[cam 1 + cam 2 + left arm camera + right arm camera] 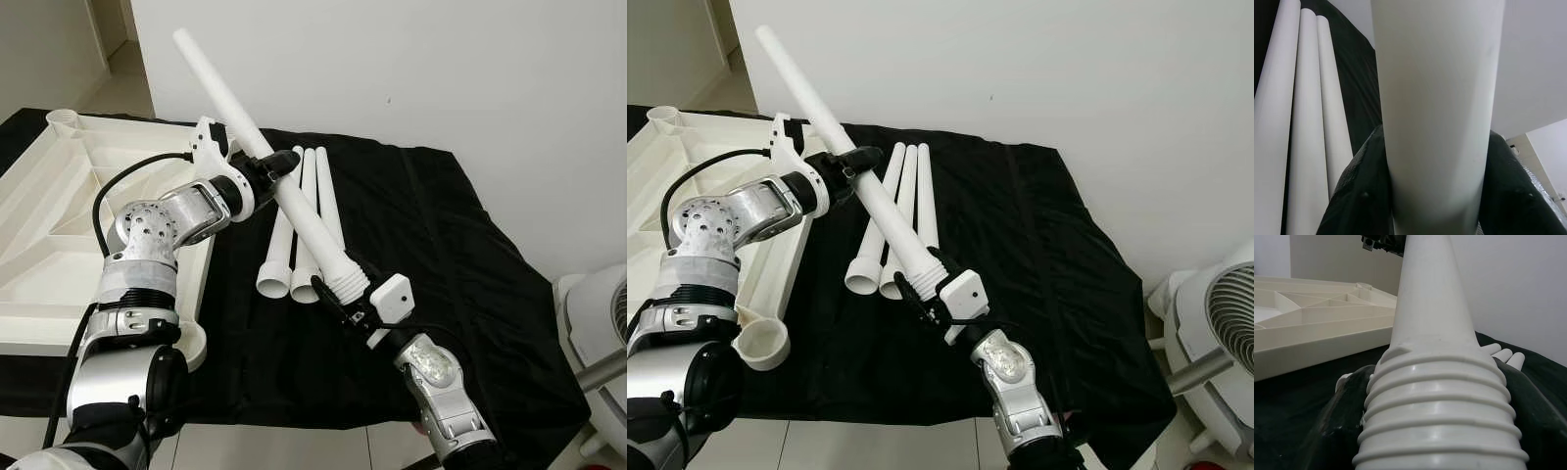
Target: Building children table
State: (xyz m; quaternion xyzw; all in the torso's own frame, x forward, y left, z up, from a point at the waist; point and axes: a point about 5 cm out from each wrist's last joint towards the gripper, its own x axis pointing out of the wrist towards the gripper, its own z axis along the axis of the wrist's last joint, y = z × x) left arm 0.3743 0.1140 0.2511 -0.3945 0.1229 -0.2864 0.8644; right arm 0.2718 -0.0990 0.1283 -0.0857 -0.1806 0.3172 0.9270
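Observation:
A long white table leg is held aloft, slanting from upper left down to its threaded end. My left gripper is shut on its middle, black fingers on both sides of the tube. My right gripper is shut on the ribbed threaded end. Three more white legs lie side by side on the black cloth beneath. The upturned white tabletop with corner sockets lies to the left.
A black cloth covers the table under the parts. A white wall rises close behind. A white fan stands at the right edge. Pale floor tiles show in front.

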